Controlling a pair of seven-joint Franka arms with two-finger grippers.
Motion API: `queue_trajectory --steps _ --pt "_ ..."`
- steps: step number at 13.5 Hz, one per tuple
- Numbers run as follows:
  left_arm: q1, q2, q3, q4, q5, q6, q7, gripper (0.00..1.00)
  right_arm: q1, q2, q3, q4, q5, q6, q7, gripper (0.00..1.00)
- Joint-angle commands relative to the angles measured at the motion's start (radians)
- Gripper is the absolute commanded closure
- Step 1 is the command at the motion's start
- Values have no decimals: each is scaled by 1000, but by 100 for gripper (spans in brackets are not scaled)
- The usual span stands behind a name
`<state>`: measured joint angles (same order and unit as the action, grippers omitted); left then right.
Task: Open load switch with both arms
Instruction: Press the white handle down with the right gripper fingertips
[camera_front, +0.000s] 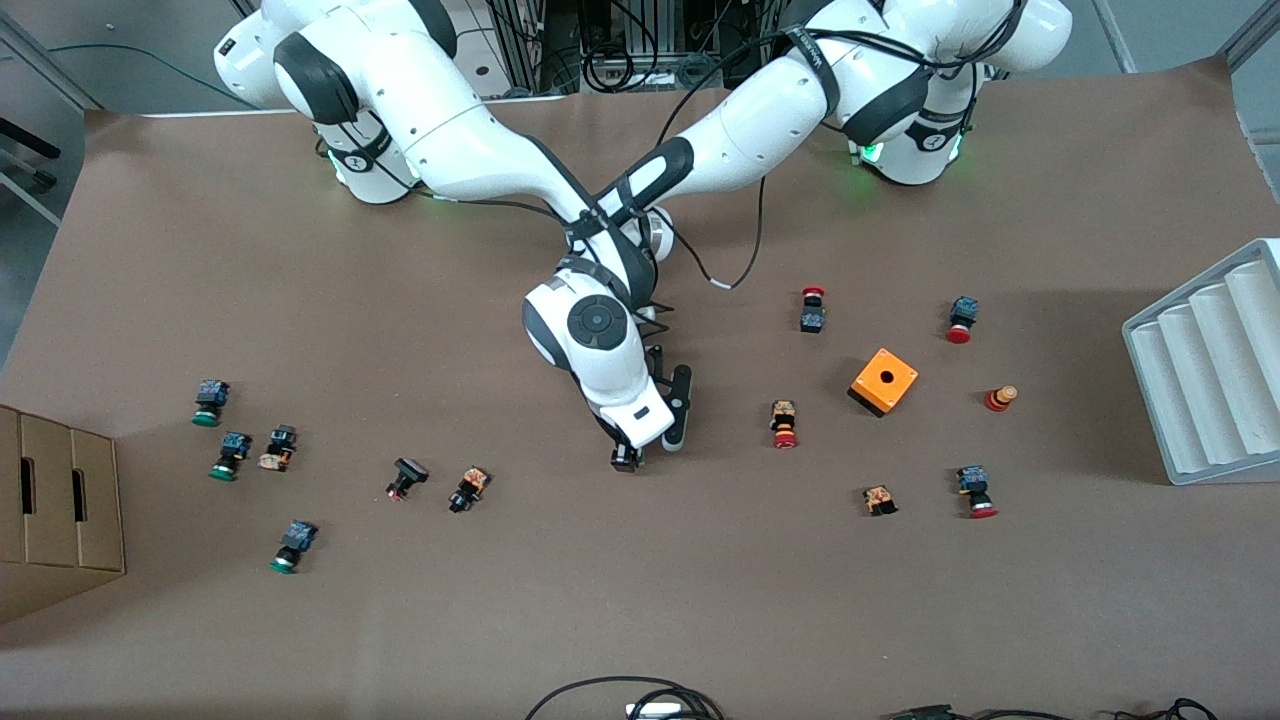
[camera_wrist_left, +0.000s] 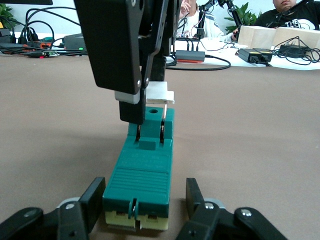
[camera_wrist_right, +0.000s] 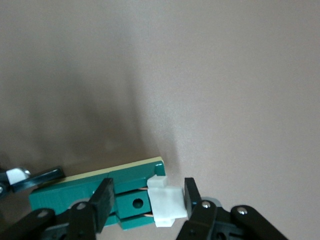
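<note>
Left wrist view: load switch (camera_wrist_left: 142, 175) lies lengthwise, left gripper (camera_wrist_left: 145, 212) clamping its base end, right gripper (camera_wrist_left: 145, 107) partly closed around the white piece (camera_wrist_left: 159, 93).

Brown-covered table (camera_front: 300, 640), cardboard box (camera_front: 55, 510) at its edge, grey ridged tray (camera_front: 1210, 370), cables (camera_front: 620, 695)

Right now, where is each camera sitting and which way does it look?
Front view: high across the table, facing both white arms; the right tool is low at mid-table.
Left wrist view: on the left arm, looking along the long green plastic load switch; its own left tool clamps the switch.
Right wrist view: on the right arm, looking down at the right tool's fingers beside the white end piece.
Both wrist views share the switch.
</note>
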<state>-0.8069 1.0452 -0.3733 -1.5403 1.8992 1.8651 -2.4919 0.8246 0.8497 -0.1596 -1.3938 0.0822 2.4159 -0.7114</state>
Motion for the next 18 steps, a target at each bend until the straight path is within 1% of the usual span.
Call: queue_trajectory --steps 1,9,18 --pt "-15 7 8 17 1 -15 -12 27 2 -35 -9 -53 -10 -12 -3 37" --pt "-15 7 8 16 1 -15 -12 27 2 -70 -9 -102 -12 -15 -7 37" --pt "-14 7 8 17 3 -15 -10 27 5 -77 -6 -102 -12 -15 0 37"
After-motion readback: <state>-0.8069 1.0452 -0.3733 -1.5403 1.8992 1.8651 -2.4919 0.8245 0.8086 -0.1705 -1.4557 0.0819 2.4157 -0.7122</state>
